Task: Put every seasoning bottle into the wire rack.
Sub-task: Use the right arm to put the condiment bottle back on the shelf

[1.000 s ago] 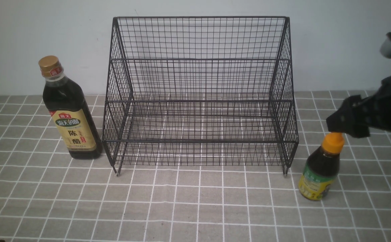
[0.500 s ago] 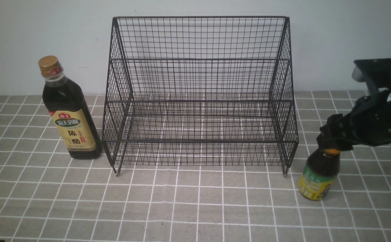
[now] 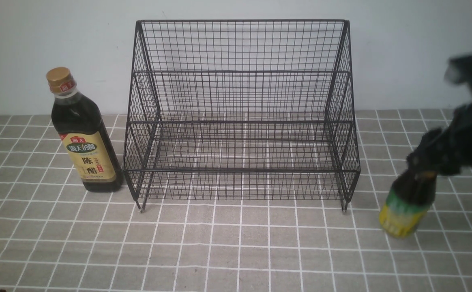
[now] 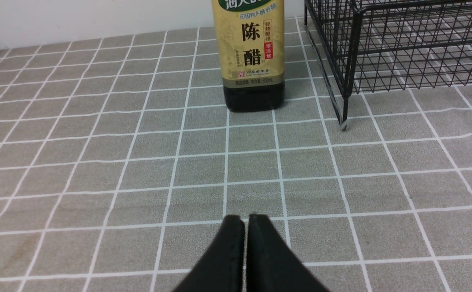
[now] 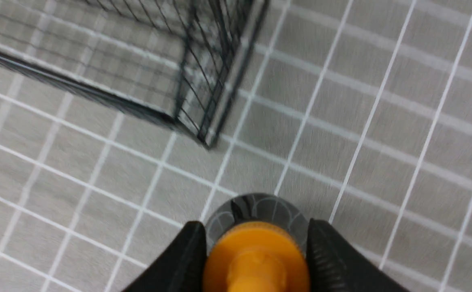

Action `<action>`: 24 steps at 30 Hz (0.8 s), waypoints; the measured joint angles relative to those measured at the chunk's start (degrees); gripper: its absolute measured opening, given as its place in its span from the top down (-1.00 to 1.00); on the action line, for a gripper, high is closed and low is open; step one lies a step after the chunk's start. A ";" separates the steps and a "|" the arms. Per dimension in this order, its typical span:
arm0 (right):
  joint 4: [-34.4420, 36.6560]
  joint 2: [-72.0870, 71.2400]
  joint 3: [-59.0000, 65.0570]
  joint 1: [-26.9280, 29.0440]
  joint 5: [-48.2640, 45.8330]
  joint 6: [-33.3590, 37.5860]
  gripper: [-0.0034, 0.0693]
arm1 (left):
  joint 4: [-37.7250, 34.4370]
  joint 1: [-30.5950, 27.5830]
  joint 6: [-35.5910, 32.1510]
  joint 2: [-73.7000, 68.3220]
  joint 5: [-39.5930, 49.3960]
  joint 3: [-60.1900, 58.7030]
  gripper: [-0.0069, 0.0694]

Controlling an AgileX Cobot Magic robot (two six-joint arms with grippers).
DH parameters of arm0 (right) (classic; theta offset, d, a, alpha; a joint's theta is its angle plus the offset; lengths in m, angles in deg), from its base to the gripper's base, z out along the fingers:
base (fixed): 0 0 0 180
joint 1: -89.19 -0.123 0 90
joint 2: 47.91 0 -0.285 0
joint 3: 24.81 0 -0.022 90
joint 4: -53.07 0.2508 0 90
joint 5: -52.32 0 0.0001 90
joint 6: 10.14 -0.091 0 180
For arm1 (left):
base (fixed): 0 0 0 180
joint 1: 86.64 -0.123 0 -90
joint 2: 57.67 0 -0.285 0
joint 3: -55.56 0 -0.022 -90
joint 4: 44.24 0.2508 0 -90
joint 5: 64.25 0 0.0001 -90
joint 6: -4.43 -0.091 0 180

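Beside rack [image 3: 240, 121], right claw [image 3: 420, 172] clamped, bottle [image 3: 404, 211] shifted rightward

Front view: right tool [image 3: 421, 169] and short bottle [image 3: 404, 209] are blurred. Left wrist view crops the tall bottle [image 4: 253, 61] through its label.

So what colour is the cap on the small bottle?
The cap is orange, clearest in the right wrist view.

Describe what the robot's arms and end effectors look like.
Both end effectors are matte black. The left end effector has two tapered, wedge-shaped fingers with rounded tips. The right end effector has fingers with fine ridges on their inner faces. The right arm is black too, blurred in the front view; no cables or markings show.
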 joint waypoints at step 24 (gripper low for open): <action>3.26 20.69 -26.41 -13.53 -0.21 4.47 0.10 | 0.00 0.00 0.00 0.00 0.00 0.00 0.84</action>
